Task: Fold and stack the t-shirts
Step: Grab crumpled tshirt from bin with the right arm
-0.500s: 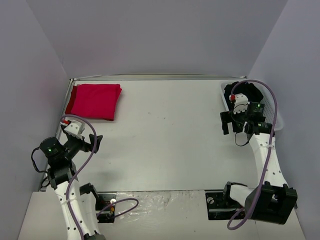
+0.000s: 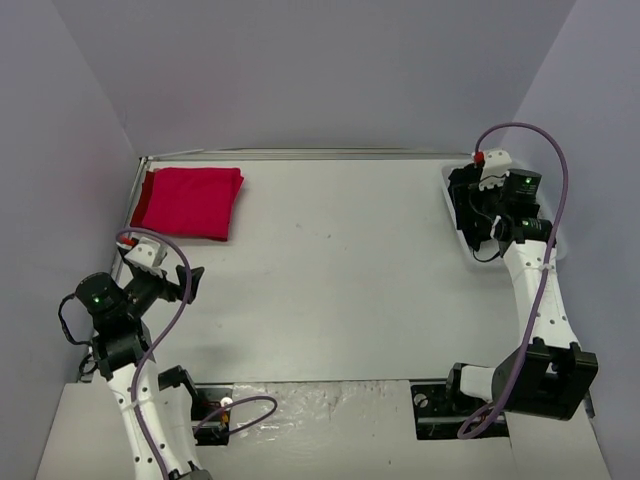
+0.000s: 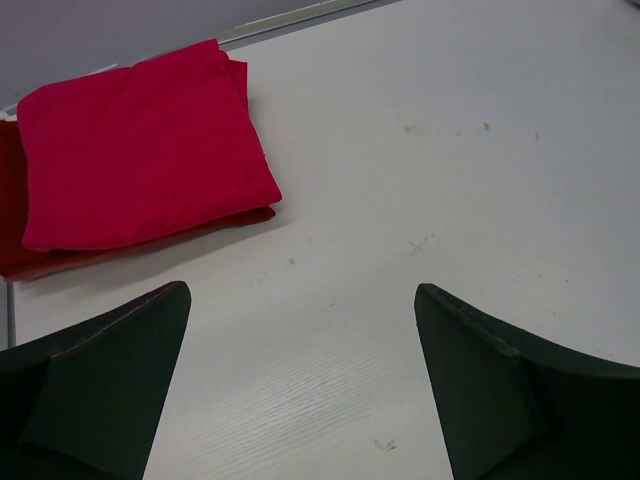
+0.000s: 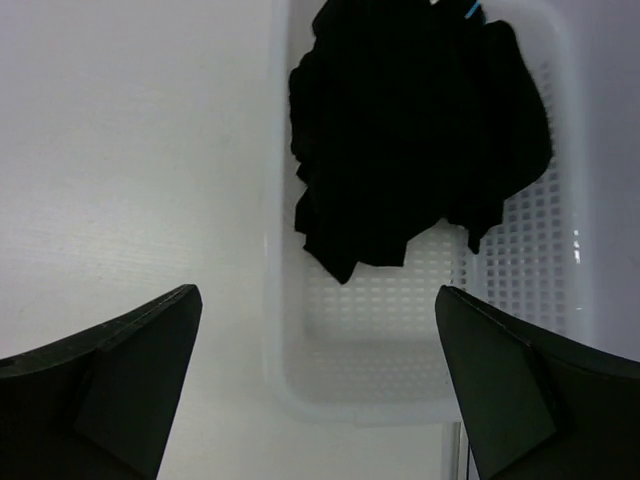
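Overhead, the right gripper [image 4: 318,300] gapes above the rim of the basket [image 4: 350,407].

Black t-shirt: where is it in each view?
Top external: far right, black t-shirt in the white basket, mostly under the right arm.
Left wrist: not in it.
Right wrist: top centre, crumpled in the basket.
Shared landmark: the basket's rim, top and right wrist.

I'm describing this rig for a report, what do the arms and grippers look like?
Both the left arm and right arm have white links and black joints. A lilac cable loops along each, and a green light glows near each wrist. The gripper fingers are dark, tapered wedges.
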### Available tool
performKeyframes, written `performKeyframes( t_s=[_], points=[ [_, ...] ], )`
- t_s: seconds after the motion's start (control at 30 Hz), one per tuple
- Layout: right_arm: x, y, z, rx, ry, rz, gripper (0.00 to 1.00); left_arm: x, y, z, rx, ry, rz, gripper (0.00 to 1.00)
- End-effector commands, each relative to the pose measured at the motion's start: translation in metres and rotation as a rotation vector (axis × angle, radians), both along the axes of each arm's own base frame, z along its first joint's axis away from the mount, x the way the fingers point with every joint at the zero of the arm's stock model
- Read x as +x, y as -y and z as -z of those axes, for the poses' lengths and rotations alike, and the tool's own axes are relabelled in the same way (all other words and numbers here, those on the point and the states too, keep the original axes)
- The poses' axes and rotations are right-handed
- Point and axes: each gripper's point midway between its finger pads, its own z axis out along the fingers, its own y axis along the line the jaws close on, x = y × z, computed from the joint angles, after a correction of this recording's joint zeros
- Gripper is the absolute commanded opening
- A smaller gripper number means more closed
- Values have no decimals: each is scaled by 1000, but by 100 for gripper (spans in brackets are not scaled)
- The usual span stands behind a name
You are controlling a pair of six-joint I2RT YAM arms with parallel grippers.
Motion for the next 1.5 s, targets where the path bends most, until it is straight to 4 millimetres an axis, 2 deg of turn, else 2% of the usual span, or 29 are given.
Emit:
performKeyframes(
  t_s=[0.0,0.13,0.17,0.2,0.27,0.43,0.53,0.57,0.63,0.67,0.73,0.77,0.83,0.87,0.97,1.03,1.07,1.13,1.17,1.2,1.3,1.4,1.47],
  points=[
    [28,26,-32,-66,137,123,100,-3,4,-23,21,62,24,94],
    [41,42,-36,-134,160,157,100,-3,5,-21,18,60,33,94],
    [42,47,-30,-148,162,181,100,-3,5,-20,18,58,33,94],
    [51,54,-34,-172,203,201,100,-3,6,-20,16,56,36,94],
    [54,74,-31,-245,213,288,100,-2,5,-19,12,50,36,94],
    [81,107,13,-331,156,360,100,-2,6,-18,14,49,41,94],
    [93,116,26,-333,141,376,100,-1,5,-16,12,43,40,94],
    [98,120,45,-306,106,377,100,-1,4,-15,10,39,39,94],
    [109,123,48,-285,105,380,100,0,3,-14,6,33,37,94],
    [114,123,68,-263,66,365,100,0,3,-12,3,28,37,94],
    [123,128,74,-258,52,368,99,2,2,-10,0,20,37,94],
    [127,128,93,-258,12,355,99,2,2,-9,-1,19,37,94],
    [137,130,100,-253,4,347,99,2,1,-8,-2,13,36,94],
    [139,130,116,-243,-28,334,99,3,1,-7,-2,11,35,94],
    [148,132,134,-220,-53,319,96,3,0,-7,6,12,31,94],
    [150,134,144,-210,-71,315,88,3,-1,-5,7,7,25,94],
    [154,135,150,-206,-83,312,69,3,-3,-6,7,8,20,94],
    [153,135,159,-195,-110,308,42,2,-3,-5,4,5,20,94],
    [155,135,161,-193,-115,305,15,2,-3,-5,4,5,20,94],
    [155,135,162,-191,-119,304,0,2,-3,-5,1,5,21,94],
    [149,134,158,-186,-121,304,0,2,-2,-5,1,9,27,94],
    [143,132,145,-186,-108,311,0,1,0,-6,-2,9,34,94],
    [139,130,127,-184,-83,309,0,1,0,-6,-1,14,39,94]
  ],
)
